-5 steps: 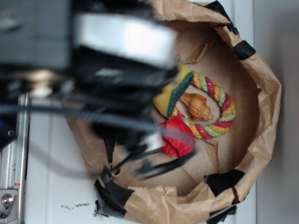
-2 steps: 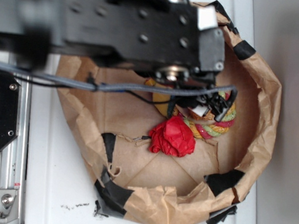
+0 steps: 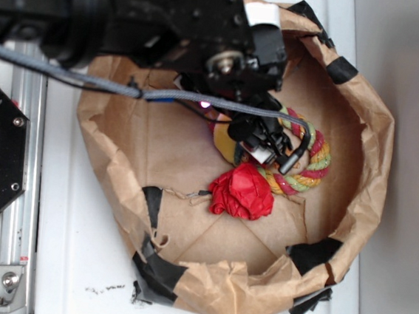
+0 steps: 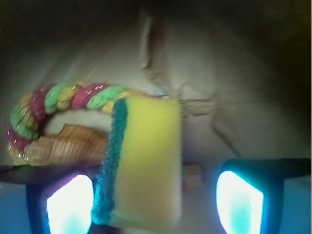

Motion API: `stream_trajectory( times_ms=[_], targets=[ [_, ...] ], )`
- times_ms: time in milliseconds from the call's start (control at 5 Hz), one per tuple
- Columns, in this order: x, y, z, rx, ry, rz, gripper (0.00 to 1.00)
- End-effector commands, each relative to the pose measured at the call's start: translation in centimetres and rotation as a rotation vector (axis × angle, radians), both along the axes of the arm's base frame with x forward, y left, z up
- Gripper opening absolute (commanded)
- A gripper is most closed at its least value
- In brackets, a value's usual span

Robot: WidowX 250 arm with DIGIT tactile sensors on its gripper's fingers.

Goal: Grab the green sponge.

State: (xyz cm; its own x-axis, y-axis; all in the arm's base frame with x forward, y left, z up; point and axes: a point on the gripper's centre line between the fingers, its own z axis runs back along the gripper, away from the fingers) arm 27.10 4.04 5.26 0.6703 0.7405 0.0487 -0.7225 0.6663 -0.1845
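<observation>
we are inside a brown paper bag [image 3: 367, 142] lying open on a white tabletop [image 3: 73, 263], its rim patched with black tape [image 3: 155, 274]. our gripper [image 3: 273, 150] is lowered over the middle of the bag, and the dark arm [image 3: 134, 16] with its grey cable [image 3: 91, 80] covers much of the bag's upper left from the exterior view.

the green sponge [image 4: 141, 165] stands on edge right in front of our wrist camera, yellow face toward us and the thin green layer along its left side. it sits between our two glowing fingers [image 4: 239, 202], nearer the left one. the fingers are spread wide; whether either one touches the sponge we cannot tell. in the exterior view only a sliver of yellow [image 3: 227, 148] shows under the gripper.

just behind the sponge lies the braided rope ring [image 4: 58, 100] in red, green and yellow, with a tan ridged object [image 4: 68, 146] inside its loop. a red wrinkly cloth ball [image 3: 242, 192] sits near the gripper, toward the bag's lower edge.

we can read no writing or labels anywhere.
</observation>
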Motion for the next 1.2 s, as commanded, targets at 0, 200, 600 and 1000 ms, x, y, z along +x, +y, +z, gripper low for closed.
stream_trajectory(
  times_ms=[0, 200, 600, 1000],
  targets=[
    [2.0, 1.0, 0.7, 0.029, -0.033, -0.020, 0.00],
    [1.8, 0.3, 1.8, 0.048, -0.060, -0.096, 0.00],
    [1.9, -1.2, 11.9, 0.076, -0.229, -0.427, 0.00],
    [3.0, -4.0, 16.5, 0.166, -0.057, -0.755, 0.00]
  ],
)
